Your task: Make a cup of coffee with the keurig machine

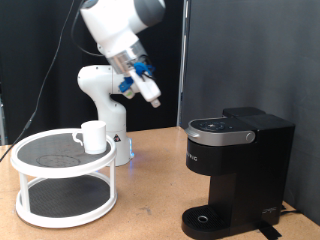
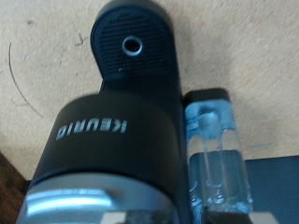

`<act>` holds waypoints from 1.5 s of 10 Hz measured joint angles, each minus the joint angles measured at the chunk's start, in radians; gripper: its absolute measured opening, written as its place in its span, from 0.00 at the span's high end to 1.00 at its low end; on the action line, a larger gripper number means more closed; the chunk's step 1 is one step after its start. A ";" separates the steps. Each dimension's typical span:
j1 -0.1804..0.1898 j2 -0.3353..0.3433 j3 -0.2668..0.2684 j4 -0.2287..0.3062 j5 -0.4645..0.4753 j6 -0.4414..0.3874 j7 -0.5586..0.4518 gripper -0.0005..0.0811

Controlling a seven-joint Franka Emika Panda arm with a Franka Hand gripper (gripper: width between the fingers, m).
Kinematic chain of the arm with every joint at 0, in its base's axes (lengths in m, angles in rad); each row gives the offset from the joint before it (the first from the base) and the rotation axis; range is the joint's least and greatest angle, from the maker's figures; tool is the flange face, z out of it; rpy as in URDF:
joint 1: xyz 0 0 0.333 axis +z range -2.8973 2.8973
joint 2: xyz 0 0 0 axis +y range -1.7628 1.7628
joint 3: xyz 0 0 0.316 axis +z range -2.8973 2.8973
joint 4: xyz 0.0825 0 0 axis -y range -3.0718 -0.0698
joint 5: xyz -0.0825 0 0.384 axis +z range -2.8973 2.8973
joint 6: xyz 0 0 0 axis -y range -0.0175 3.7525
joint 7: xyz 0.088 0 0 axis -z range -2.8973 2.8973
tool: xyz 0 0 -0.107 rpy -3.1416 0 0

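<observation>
The keurig machine (image 1: 236,160) stands on the wooden table at the exterior view's right, with its lid down. The cup (image 1: 94,136), a small white mug, sits on the top tier of a round white rack at the exterior view's left. My gripper (image 1: 153,93) hangs high in the air between them, above and to the left of the machine, and touches nothing. Nothing shows between its fingers. The wrist view looks down on the machine (image 2: 121,131), its round drip base (image 2: 133,42) and its clear water tank (image 2: 215,154). The cup is out of the wrist view.
The two-tier white rack (image 1: 30,212) has dark mesh shelves and its lower shelf holds nothing. The robot's white base (image 1: 100,95) stands behind the rack. A black curtain closes off the back. Bare wooden table lies between the rack and the machine.
</observation>
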 joint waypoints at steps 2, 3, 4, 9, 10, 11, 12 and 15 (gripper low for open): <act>-0.027 -0.007 -0.053 0.015 -0.053 -0.097 -0.091 0.99; -0.040 -0.008 -0.082 0.028 -0.056 -0.135 -0.125 0.99; -0.046 -0.008 -0.095 0.039 -0.056 -0.162 -0.140 0.99; -0.071 -0.023 -0.160 0.035 -0.114 -0.299 -0.278 0.99; -0.085 -0.031 -0.182 0.035 -0.135 -0.329 -0.304 0.99; -0.099 -0.039 -0.203 0.035 -0.154 -0.349 -0.332 0.99; -0.114 -0.046 -0.226 0.034 -0.168 -0.363 -0.366 0.99; -0.147 -0.066 -0.287 0.034 -0.194 -0.406 -0.458 0.99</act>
